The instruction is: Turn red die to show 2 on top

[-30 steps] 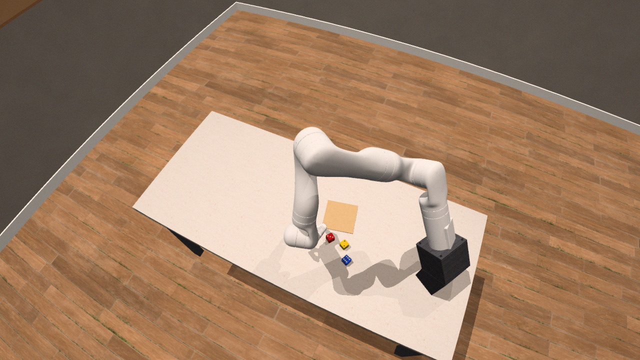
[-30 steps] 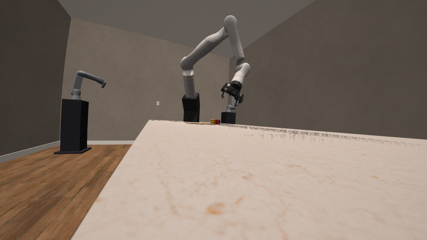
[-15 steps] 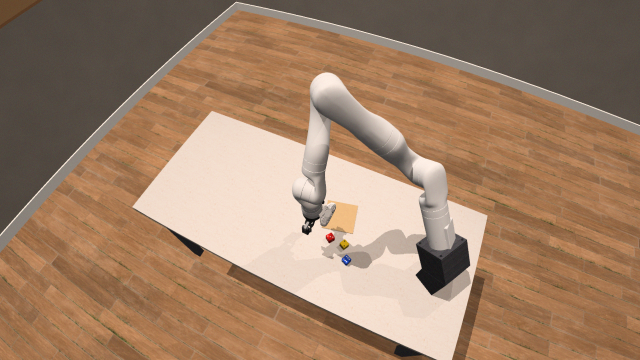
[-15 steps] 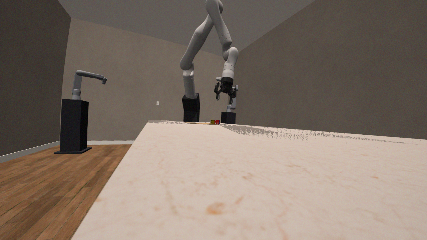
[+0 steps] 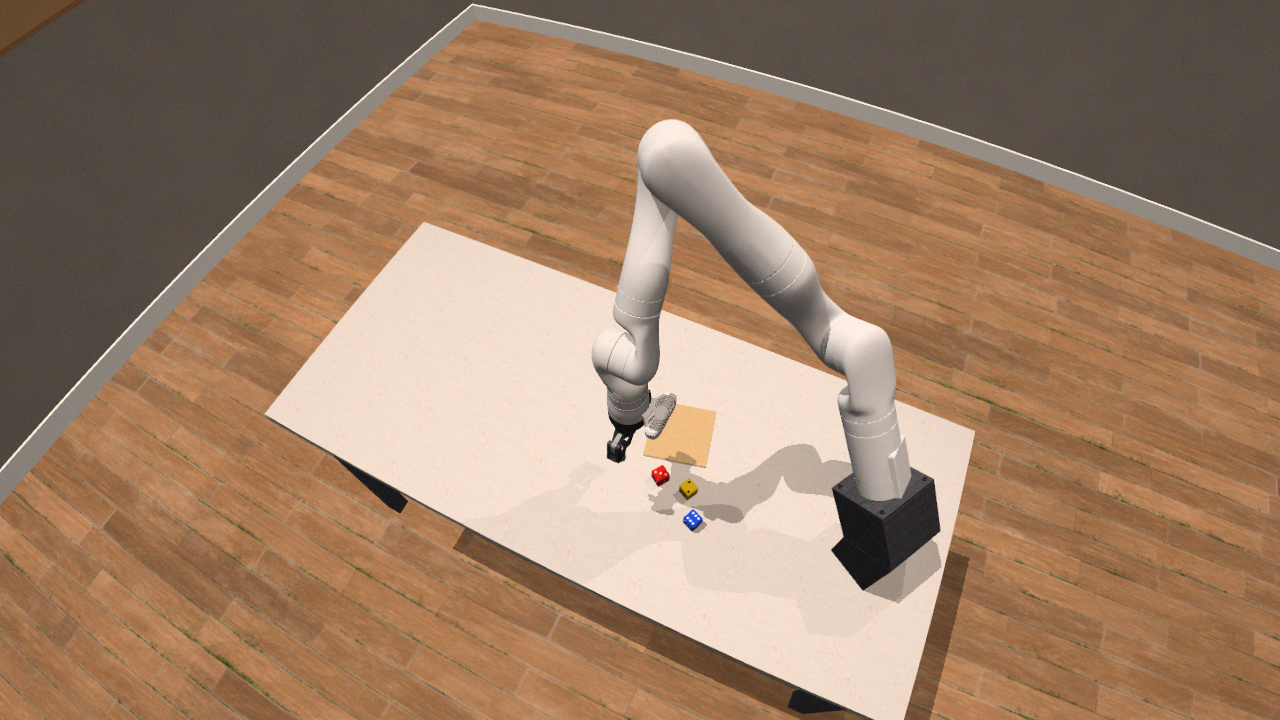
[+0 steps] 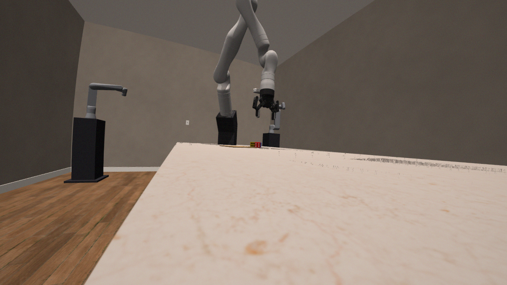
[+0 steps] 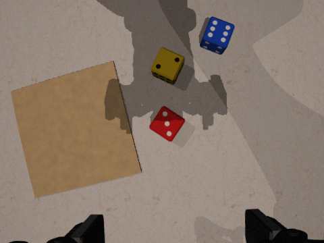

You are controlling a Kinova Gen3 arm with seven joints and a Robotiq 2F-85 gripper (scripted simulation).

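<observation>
Beside the mat [image 5: 682, 436] [image 6: 235, 146] [image 7: 75, 129]: one red die [image 5: 659, 475] [image 6: 258, 145] [image 7: 167, 123], three uppermost, unturned. Above, my gripper [image 5: 616, 453] [image 6: 265, 116] [image 7: 174, 228], spread wide, empty. Outstanding: grasp, turn to two, placement, release.

1. The table [image 5: 501, 358] [image 6: 283, 212] [image 7: 202, 175] has a pale top with small brownish marks.
2. On it lies flat a tan square mat [image 5: 682, 436] [image 7: 75, 131].
3. Beside the mat is the red die [image 5: 659, 475] [image 6: 258, 145] [image 7: 167, 123], three on top.
4. Near it are the yellow die [image 5: 688, 488] [image 6: 252, 144] [image 7: 167, 64], showing two, and the blue die [image 5: 692, 519] [image 7: 218, 33], showing six.
</observation>
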